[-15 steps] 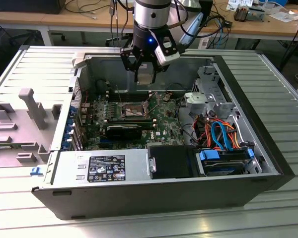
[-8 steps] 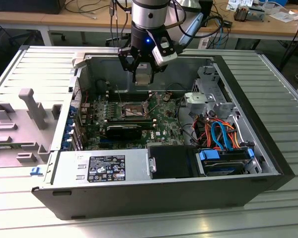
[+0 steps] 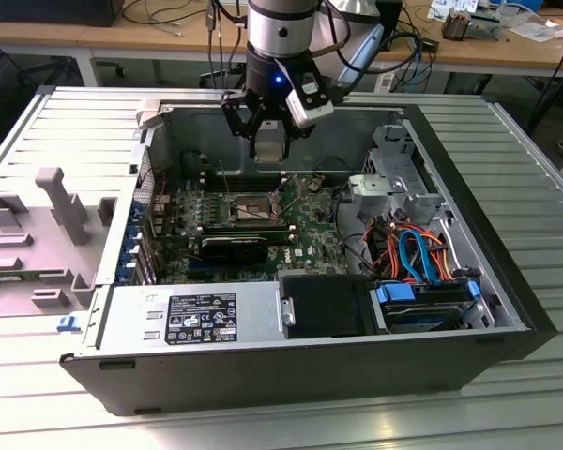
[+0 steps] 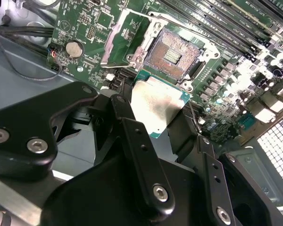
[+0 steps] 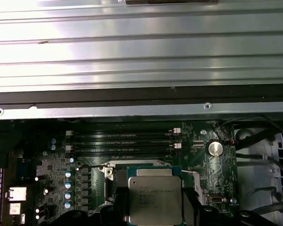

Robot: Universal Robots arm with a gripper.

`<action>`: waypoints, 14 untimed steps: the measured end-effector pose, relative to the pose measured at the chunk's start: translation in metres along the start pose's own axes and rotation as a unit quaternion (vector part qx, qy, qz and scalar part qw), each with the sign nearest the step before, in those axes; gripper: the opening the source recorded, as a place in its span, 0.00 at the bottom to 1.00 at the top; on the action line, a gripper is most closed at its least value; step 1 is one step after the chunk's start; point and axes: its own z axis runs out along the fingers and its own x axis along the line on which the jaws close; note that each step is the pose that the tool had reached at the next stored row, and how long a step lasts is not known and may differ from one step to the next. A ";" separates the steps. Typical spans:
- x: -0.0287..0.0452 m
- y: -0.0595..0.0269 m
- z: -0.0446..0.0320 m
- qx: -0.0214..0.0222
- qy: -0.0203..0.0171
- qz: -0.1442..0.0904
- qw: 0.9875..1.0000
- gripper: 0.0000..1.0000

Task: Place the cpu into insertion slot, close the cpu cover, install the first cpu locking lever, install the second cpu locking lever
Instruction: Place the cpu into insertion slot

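Cpu [image 4: 153, 101], one, gripped by its edges in the hand [image 4: 151, 113], apart from the one uncovered insertion slot [image 4: 172, 55].

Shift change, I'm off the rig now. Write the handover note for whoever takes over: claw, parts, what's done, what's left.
Claw: shut on the cpu, held above the open computer case.
Insertion slot: empty, contacts bare; the cpu is not in it.
Cpu cover: swung open beside the slot.
Done: cpu is in the claw's grasp.
Left: cpu not seated, cover not closed, both locking levers not latched.
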 end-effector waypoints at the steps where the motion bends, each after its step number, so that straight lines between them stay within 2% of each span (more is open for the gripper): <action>1: 0.0002 -0.0009 0.0005 0.000 0.000 0.000 1.000 0.55; 14: 0.0020 -0.0091 0.0044 0.000 0.000 -0.001 1.000 0.55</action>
